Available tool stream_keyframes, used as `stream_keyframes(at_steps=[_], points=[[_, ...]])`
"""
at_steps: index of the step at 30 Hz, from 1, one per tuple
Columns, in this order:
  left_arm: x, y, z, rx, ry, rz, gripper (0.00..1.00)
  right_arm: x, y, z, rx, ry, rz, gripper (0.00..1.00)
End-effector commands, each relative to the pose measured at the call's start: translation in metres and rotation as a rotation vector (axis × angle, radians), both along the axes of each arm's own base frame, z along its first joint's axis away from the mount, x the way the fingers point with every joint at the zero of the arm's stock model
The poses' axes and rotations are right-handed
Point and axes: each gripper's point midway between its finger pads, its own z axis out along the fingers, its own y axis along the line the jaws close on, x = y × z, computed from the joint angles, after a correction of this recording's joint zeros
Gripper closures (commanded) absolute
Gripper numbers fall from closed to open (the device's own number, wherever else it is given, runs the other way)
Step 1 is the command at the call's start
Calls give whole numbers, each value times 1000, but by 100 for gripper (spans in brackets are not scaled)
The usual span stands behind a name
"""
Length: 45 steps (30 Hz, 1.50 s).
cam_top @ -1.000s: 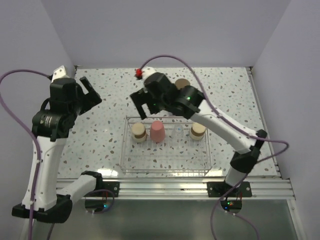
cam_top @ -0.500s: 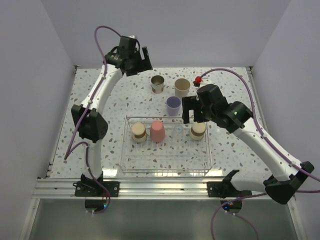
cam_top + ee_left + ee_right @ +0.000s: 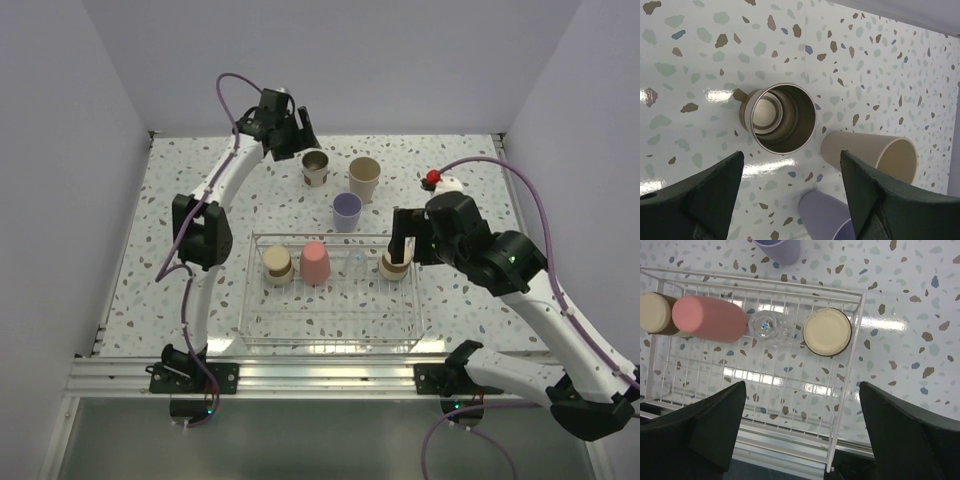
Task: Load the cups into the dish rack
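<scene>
Steel with a tan base, the upright steel cup (image 3: 782, 117) is the one I go for now, I think. It stands mouth up on the table beyond the far side of the dish rack (image 3: 330, 343), about opposite the rack's middle. My left pincer (image 3: 791, 167) hangs over it with the fingers spread, one on each side of the cup. Neither finger touches it, and the pincer pinches nothing.

To do this step well I should first centre the fingers, because the cup is not exactly in the middle between them. Then I go down until the pads are at the middle of the wall, not at the rim, and press slowly, since smooth steel probably slips.

The beige cup (image 3: 880, 155) is just beside the steel one, and the lavender cup (image 3: 822, 222) stands between them and the rack. The finger on that side has little room and could push them.

Along the rack's far side four cups stand bottom up, among them the pink cup (image 3: 710, 317) and the clear cup (image 3: 767, 325). So I expect I must turn mine over too.

My right pincer (image 3: 802, 390) is spread wide and empty above the rack's right end, and it should leave room there
</scene>
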Motion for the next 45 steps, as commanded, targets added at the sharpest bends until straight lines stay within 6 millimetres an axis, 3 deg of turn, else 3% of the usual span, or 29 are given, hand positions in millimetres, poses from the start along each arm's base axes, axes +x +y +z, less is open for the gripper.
stream_keyframes(at_steps=[1, 9, 11, 16, 22, 24, 25, 26, 28, 30, 31, 36, 37, 38, 39, 41, 42, 44, 45], points=[[20, -7, -1, -45, -46, 26, 19, -7, -17, -6, -37, 18, -59, 2], [21, 3, -42, 17, 13, 72, 23, -17, -33, -4, -69, 15, -83, 2], [22, 4, -53, 24, 28, 83, 28, -19, -35, -6, -79, 22, -80, 2], [28, 2, -68, 21, 40, 96, 38, -20, -35, -15, -100, 45, -68, 2], [31, 1, -81, 20, 51, 96, 41, -17, -31, -18, -116, 50, -41, 2], [34, -1, -80, 14, 42, 94, 51, -16, -30, -19, -126, 51, -32, 2], [35, -2, -82, 12, 44, 93, 67, -15, -30, -19, -132, 53, -27, 2], [35, -3, -80, 6, 40, 89, 76, -15, -30, -19, -134, 50, -27, 2], [38, -4, -69, -7, 19, 86, 100, -14, -29, -18, -135, 50, -22, 2], [38, -3, -57, -10, -3, 94, 100, -13, -27, -17, -131, 47, -19, 2], [39, 0, -38, -23, -34, 95, 100, -11, -25, -15, -123, 43, -18, 2], [37, 16, 11, -109, -89, 96, 100, -3, -12, -8, -91, 30, 6, 2], [35, 24, 33, -132, -116, 88, 100, 1, -8, -6, -81, 19, 14, 2], [32, 29, 35, -138, -113, 85, 100, 3, -3, -6, -74, 27, 26, 2], [29, 40, 56, -148, -145, 89, 100, 6, 1, -3, -64, 21, 33, 2], [21, 48, 64, -162, -152, 57, 100, 13, 11, 0, -47, 18, 49, 2], [16, 59, 83, -188, -172, 45, 100, 15, 14, 2, -42, 15, 56, 2], [8, 76, 92, -187, -168, 44, 100, 21, 23, 8, -18, 3, 68, 2], [2, 92, 110, -186, -190, 57, 100, 22, 29, 10, -1, 1, 85, 2]])
